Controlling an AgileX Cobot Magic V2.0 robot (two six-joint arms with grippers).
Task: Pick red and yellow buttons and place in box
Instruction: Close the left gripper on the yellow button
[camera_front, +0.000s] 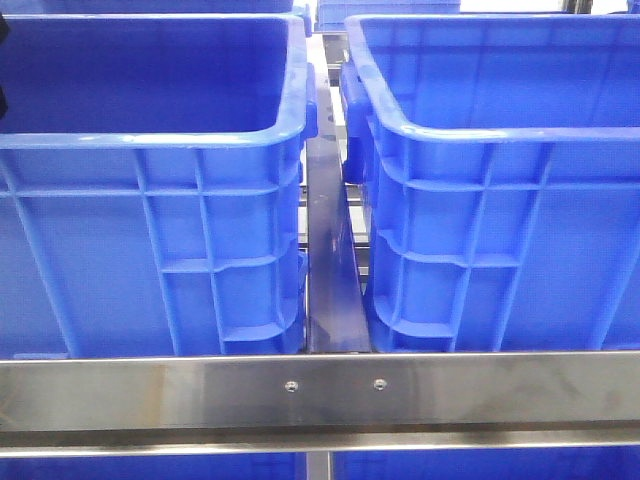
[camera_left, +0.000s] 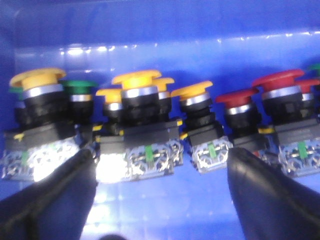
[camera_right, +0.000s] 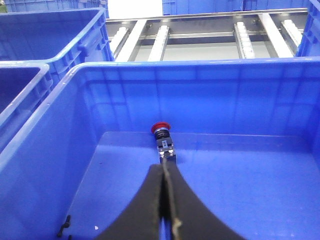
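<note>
Left gripper (camera_left: 160, 200) is the one lined up for the next grab

Its fingers are spread wide, empty, with the yellow push buttons (camera_left: 142, 95) just beyond the tips, lying on their sides in a row; red push buttons (camera_left: 240, 102) sit off to one side. Right gripper (camera_right: 164, 210) is clenched with nothing in it, over the blue box (camera_right: 210, 75), one red button (camera_right: 162, 135) lying past its tips near the far wall.

Both crates, left (camera_front: 150, 200) and right (camera_front: 500, 200), are bright blue behind a silver metal rail (camera_front: 320, 390). Inside one, buttons have yellow caps (camera_left: 37, 77), red caps (camera_left: 277, 80) and green caps (camera_left: 78, 86), all on black bodies. The lone button (camera_right: 161, 128) is red-capped. Gripper fingers (camera_left: 50, 200) are black.
</note>
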